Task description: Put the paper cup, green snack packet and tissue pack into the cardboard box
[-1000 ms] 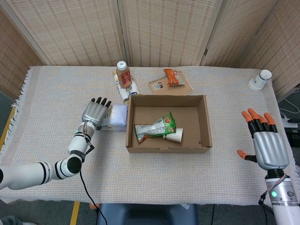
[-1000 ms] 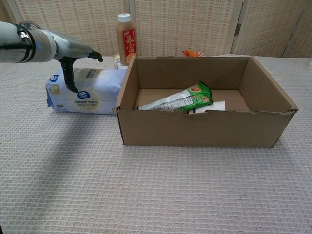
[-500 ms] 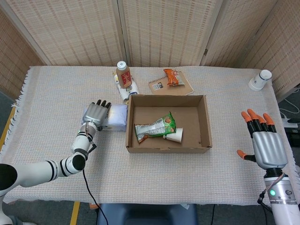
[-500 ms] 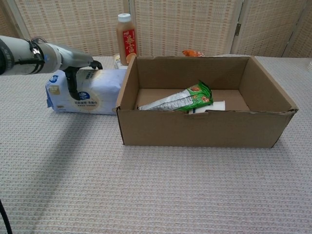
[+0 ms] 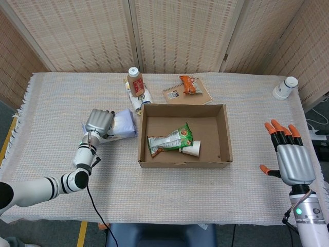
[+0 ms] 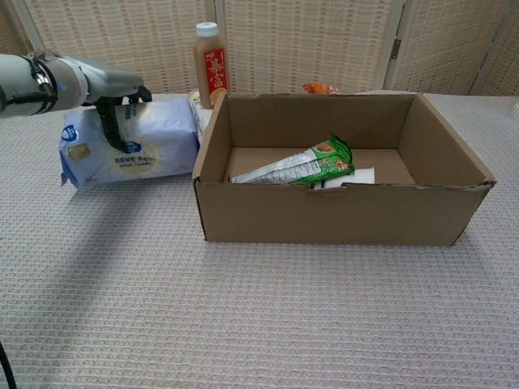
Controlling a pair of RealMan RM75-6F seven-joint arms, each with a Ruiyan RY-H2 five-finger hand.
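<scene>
Left hand (image 5: 98,122) is gripping the tissue pack (image 5: 122,125) from above, fingers wrapping its top, thumb on the near face, pack tilting just left of the cardboard box (image 5: 183,163). Green snack packet (image 5: 172,139) and paper cup (image 5: 192,148) are already lying inside. Right hand (image 5: 290,157) is idling well right of the box, fingers spread, holding nothing.

Risks: soft pack is sagging out of a top-only grip; its right end is sitting near the box wall and could be catching the rim, shoving the box, on the way in.

Chest view is showing the thumb contact and the tilt; head view alone is showing the right hand and the white bottle (image 5: 284,88) at the far right corner.
</scene>
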